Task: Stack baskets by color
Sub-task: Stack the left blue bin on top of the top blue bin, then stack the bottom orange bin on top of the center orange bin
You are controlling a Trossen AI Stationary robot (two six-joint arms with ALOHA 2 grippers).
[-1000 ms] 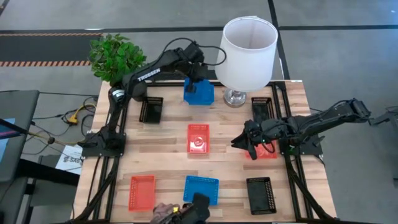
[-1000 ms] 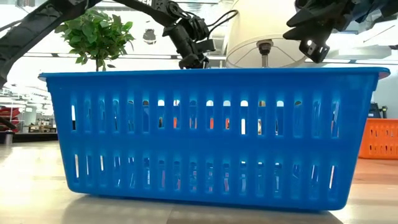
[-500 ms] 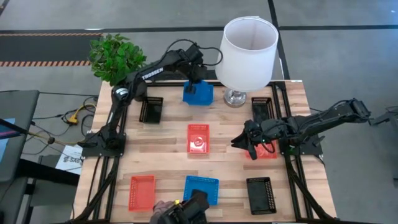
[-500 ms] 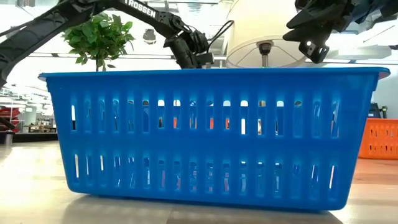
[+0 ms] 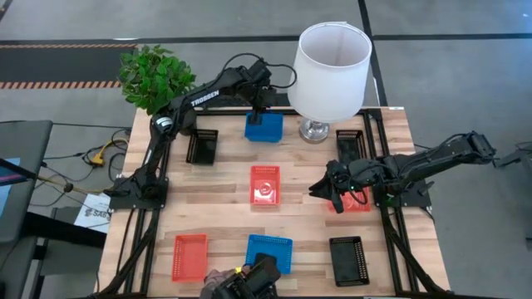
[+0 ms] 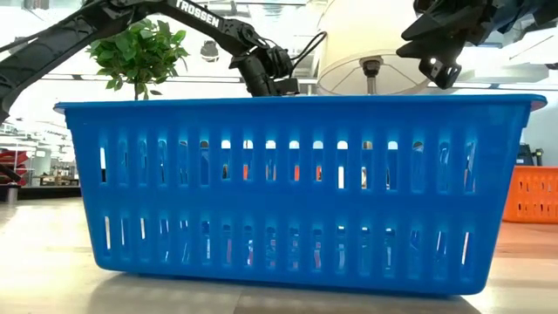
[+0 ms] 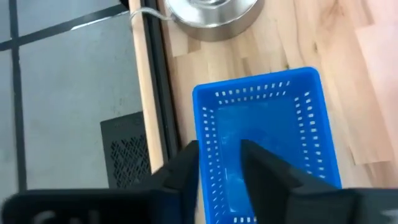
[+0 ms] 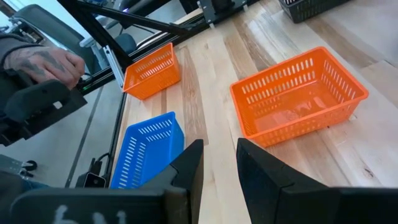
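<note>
A blue basket [image 5: 264, 129] sits flat on the table at the far middle, beside the lamp base. My left gripper [image 7: 221, 168] is over its far long wall [image 7: 206, 143], one finger outside and one inside, with a gap showing, so it is open. My right gripper [image 5: 329, 188] hovers open above the table's right side, next to a red-orange basket [image 5: 356, 201], with nothing between its fingers [image 8: 219, 163]. More baskets rest on their bottoms: red-orange ones [image 5: 265, 184] [image 5: 189, 256], a blue one [image 5: 269, 252] and black ones [image 5: 202, 145] [image 5: 349, 143] [image 5: 349, 260]. My left gripper straddles the blue basket's far long wall [image 7: 206, 155] near its left end, slanting down from above. The inner finger [image 7: 264, 177] stands apart from the wall. The outer finger [image 7: 185, 171] lies close against it; I cannot tell whether it touches. The basket rests on the table.
A white-shaded lamp [image 5: 332, 62] stands at the far edge just right of the blue basket. A potted plant [image 5: 155, 76] is at the far left corner. A person's hand [image 8: 43, 62] shows at the near edge. Bare wood lies between the baskets.
My left gripper has gone down with the blue basket at the far middle. The basket, held a little above the table and slightly tipped a second ago, now lies flat on the wood. My right arm has kept still.
</note>
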